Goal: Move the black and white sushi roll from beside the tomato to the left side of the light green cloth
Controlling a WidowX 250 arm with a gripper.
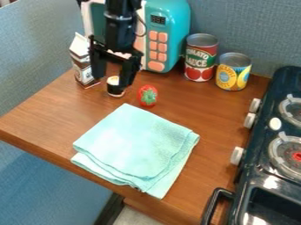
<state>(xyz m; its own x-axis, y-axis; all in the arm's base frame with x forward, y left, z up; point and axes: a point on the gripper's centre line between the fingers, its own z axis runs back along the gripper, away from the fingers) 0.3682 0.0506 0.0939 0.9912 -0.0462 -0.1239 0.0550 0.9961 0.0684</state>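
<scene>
Cylinder (pixel 114 91), small and dark with a pale top, is what your gripper (pixel 111 83) is nearest to; it stands upright on the counter (pixel 214 110), beyond the far corner of the folded turquoise cloth (pixel 134 143) as you look from the camera. Your fingers (pixel 97 63) are released and spread, pointing down beyond that same corner of the cloth; the cylinder lies close at their tips, with one finger overlapping it from this angle, and you have a visible gap between the other finger and the cylinder; whether the overlapping finger touches it, you cannot tell.

Take the cloth as your landmark for the rest; just past its far corner, a little toward the view's right, you have a red toy tomato (pixel 144 95) with a green top; farther beyond the cloth, toward the view's left, a brown and white carton (pixel 81 63) stands upright; beyond the cloth at the back is the turquoise toy microwave (pixel 171 39), with pink buttons and a dark display, and your arm hangs down in front of part of it; beyond the cloth and toward the view's right, you see two upright cans, a red and green can (pixel 201 57) and, nearer to you, a yellow and blue can (pixel 234 72); off to the cloth's right in the view is the dark toy stove (pixel 258 176), with pale knobs on the side facing the cloth.
</scene>
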